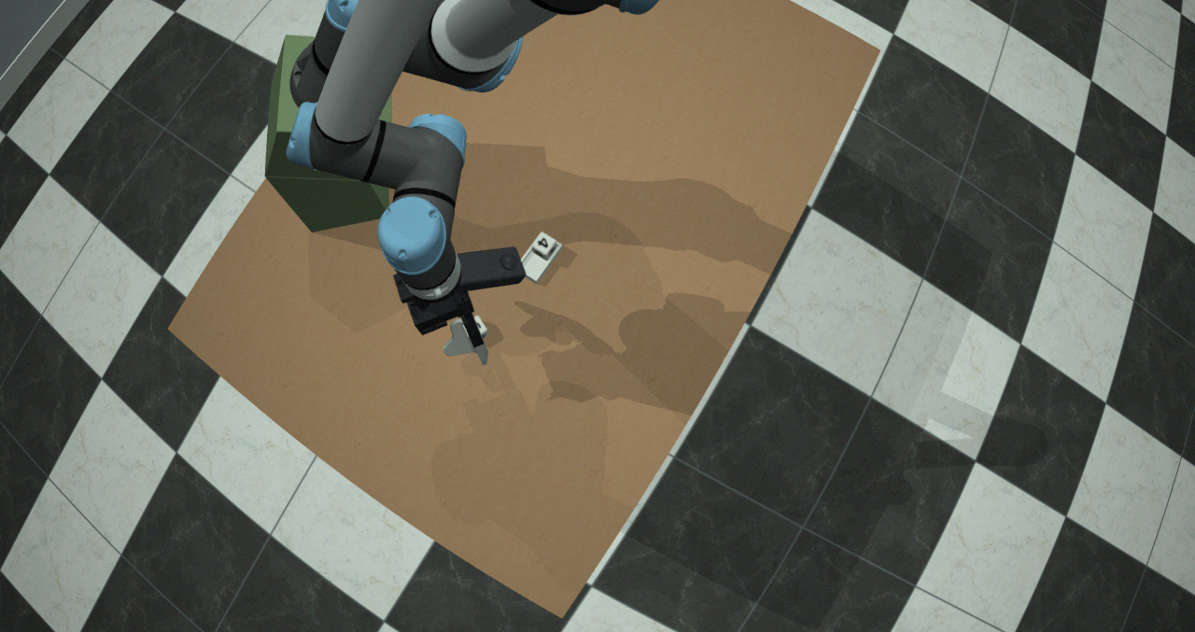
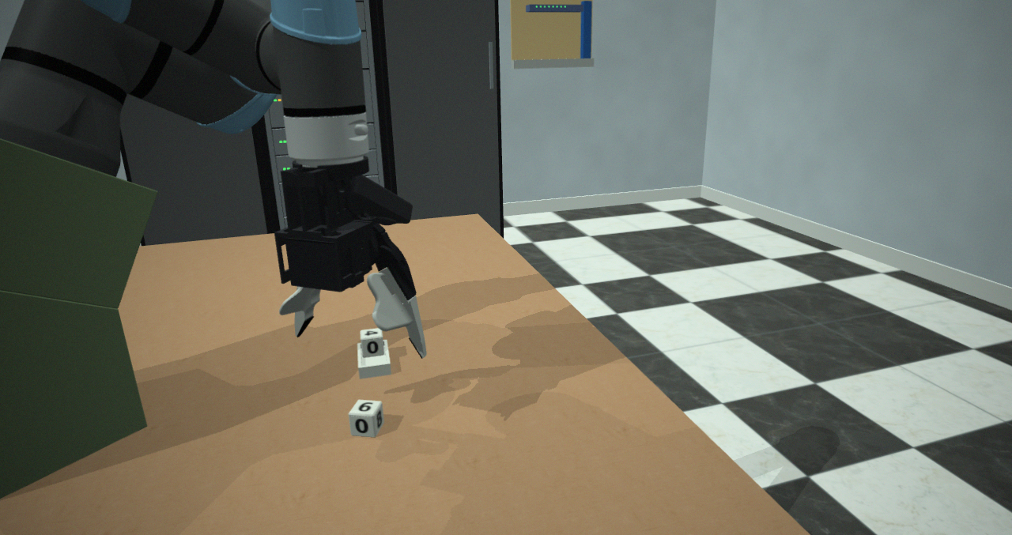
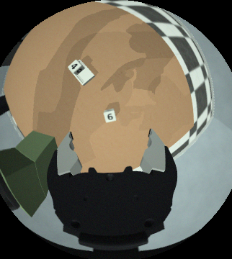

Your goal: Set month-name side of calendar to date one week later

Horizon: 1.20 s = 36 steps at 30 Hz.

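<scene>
A white tray (image 1: 534,271) (image 2: 374,371) (image 3: 88,78) lies on the table. One white cube (image 1: 542,245) (image 2: 371,347) (image 3: 73,66) sits in its far end in the exterior view, 4 on top and 0 toward that camera; the near end is empty. The other cube (image 1: 481,325) (image 2: 364,419) (image 3: 109,116) lies loose on the table, 6 on top, 0 toward the exterior camera and apparently 8 on its right side. My gripper (image 2: 363,345) (image 3: 110,131) is open and empty, above the table near the loose cube, which it partly hides in the top view. I cannot make out the month's name.
The brown table top (image 1: 668,68) (image 2: 212,482) (image 3: 58,43) carries the arm's green base block (image 1: 330,202) (image 2: 63,319) (image 3: 29,180) beside the work area. A dark cabinet (image 2: 438,107) stands behind the table. The arm's shadows fall around the tray.
</scene>
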{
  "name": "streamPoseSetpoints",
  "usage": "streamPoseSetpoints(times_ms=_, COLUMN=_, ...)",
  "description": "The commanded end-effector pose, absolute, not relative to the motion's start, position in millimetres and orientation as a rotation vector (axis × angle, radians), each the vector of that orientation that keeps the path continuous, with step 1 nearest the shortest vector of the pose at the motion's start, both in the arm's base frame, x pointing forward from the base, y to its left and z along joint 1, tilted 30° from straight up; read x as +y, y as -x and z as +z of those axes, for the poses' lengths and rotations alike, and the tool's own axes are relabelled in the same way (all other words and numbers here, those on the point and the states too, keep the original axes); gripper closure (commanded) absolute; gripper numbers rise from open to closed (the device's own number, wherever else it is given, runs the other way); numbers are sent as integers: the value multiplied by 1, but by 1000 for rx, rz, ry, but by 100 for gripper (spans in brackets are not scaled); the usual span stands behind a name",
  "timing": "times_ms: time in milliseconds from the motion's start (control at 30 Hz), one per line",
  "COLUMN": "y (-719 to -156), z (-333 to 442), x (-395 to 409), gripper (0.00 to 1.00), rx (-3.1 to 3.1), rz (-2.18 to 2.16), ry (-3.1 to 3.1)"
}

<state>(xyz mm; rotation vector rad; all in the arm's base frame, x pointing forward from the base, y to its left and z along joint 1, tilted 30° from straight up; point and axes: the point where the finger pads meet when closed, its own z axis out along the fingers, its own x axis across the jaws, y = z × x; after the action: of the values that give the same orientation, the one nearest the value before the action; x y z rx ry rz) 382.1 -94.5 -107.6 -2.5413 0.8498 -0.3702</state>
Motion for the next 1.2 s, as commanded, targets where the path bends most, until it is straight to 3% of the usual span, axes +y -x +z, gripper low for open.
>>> streamPoseSetpoints(times_ms=0, y=-383, z=-109, x=-97, gripper=0, rx=665, rz=-422, ry=2603)
streamPoseSetpoints(times_ms=433, y=-383, z=-109, x=-97, gripper=0, rx=590, rz=-440, ry=2628)
streamPoseSetpoints(times_ms=467, y=-383, z=-109, x=-97, gripper=72, rx=590, rz=-440, ry=2628)
streamPoseSetpoints(times_ms=1167, y=-383, z=-109, x=-96, gripper=72, rx=590, rz=-440, ry=2628)
